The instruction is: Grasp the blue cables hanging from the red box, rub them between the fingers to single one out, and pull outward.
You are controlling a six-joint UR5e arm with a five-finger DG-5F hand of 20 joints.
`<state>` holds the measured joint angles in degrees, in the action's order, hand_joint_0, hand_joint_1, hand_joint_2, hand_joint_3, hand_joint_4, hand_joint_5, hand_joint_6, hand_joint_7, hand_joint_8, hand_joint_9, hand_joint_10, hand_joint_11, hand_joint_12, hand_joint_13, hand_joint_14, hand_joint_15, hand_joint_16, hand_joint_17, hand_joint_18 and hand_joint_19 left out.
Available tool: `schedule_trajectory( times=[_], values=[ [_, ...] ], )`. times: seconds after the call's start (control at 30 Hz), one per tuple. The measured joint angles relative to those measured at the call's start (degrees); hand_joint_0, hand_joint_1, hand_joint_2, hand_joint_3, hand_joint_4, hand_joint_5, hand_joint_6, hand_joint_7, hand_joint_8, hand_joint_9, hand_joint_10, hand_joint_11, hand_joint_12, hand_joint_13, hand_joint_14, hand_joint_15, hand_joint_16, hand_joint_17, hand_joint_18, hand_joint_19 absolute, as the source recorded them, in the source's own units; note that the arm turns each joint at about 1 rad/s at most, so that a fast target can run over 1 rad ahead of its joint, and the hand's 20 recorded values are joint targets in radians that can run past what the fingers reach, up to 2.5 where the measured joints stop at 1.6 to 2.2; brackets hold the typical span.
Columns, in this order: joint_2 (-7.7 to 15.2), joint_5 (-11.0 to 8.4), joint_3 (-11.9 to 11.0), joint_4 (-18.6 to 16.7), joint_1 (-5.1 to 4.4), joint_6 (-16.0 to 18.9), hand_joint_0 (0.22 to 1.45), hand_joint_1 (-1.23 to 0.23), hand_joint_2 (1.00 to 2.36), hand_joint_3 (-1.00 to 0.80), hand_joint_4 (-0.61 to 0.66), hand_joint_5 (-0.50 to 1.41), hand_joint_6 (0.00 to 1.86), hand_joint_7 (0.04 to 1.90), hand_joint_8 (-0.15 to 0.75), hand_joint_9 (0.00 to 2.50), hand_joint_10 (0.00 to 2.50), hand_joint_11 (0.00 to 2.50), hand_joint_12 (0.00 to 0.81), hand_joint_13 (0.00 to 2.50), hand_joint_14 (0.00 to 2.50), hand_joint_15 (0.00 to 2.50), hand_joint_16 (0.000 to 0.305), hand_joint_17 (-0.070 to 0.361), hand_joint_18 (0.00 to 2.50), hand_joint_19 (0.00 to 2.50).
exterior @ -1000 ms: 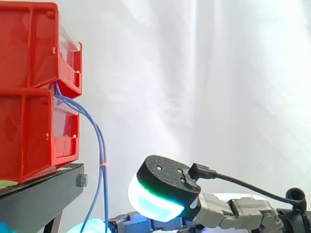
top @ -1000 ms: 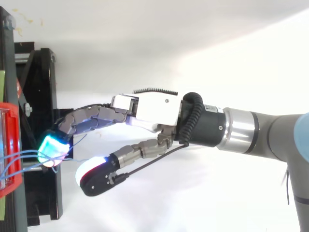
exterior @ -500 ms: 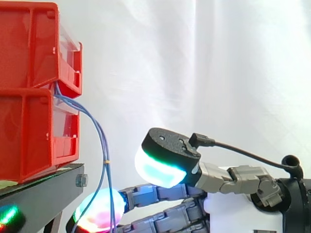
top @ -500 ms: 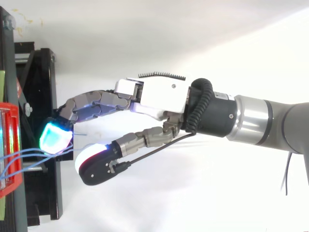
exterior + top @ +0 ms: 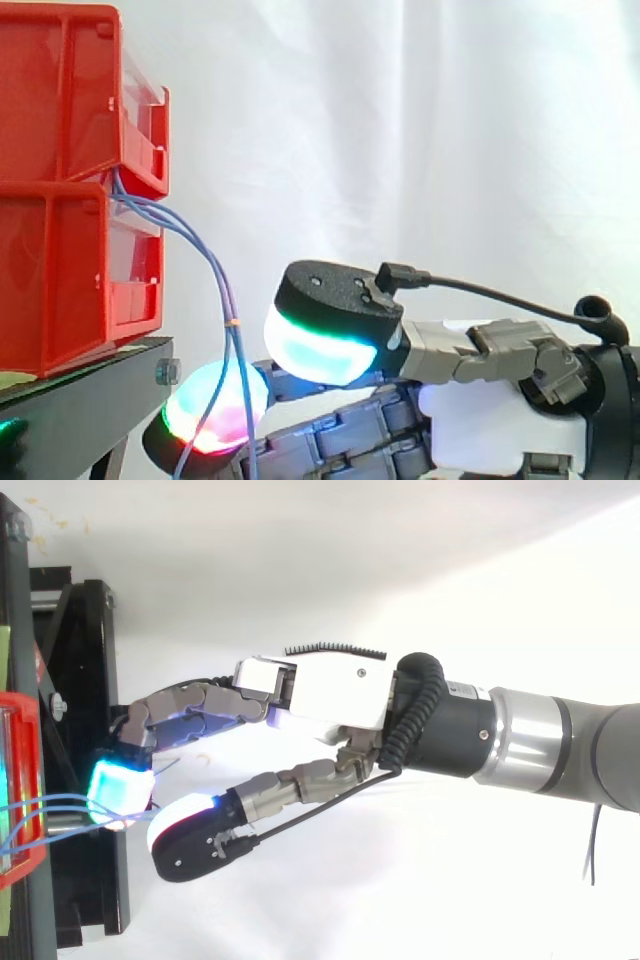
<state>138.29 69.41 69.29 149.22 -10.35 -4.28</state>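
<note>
Blue cables point(image 5: 235, 322) come out between the two stacked red bins point(image 5: 60, 250) and hang down past the stand's edge, bent toward the right. My hand point(image 5: 320, 690) reaches in from the right with curled fingers. One glowing fingertip point(image 5: 215, 405) lies right behind the cables, low on their run. From above, the cables point(image 5: 50, 805) run from the bin into the narrow gap between that fingertip point(image 5: 120, 782) and the thumb pad point(image 5: 185, 825). An orange mark sits on the cables just above the fingertip.
The red bins stand on a black stand point(image 5: 80, 400) at the left, its frame also seen from above point(image 5: 85, 630). A white curtain hangs behind. Open space lies to the right of the bins, where the arm point(image 5: 560, 760) comes in.
The hand rose from below and closed in on the cables. The cables, already bent to the right before, now reach a little farther right, and the orange mark has shifted right and up.
</note>
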Motion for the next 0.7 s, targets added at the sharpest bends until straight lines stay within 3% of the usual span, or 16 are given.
schedule_trajectory(
  times=[0.37,0.7],
  values=[
    [-0.1,0.95,-1.6,0.4,0.00,0.0,0.58,-0.63,1.00,-0.45,0.34,-0.11,0.50,1.16,0.233,0.58,0.00,0.01,0.307,0.37,0.00,0.03,0.043,0.096,0.33,0.23],
    [-0.1,0.98,-3.2,4.5,0.00,0.0,0.60,-0.64,1.01,-0.40,0.26,-0.09,0.50,1.29,0.231,0.60,0.00,0.03,0.306,0.39,0.00,0.03,0.042,0.094,0.36,0.25]
  ],
)
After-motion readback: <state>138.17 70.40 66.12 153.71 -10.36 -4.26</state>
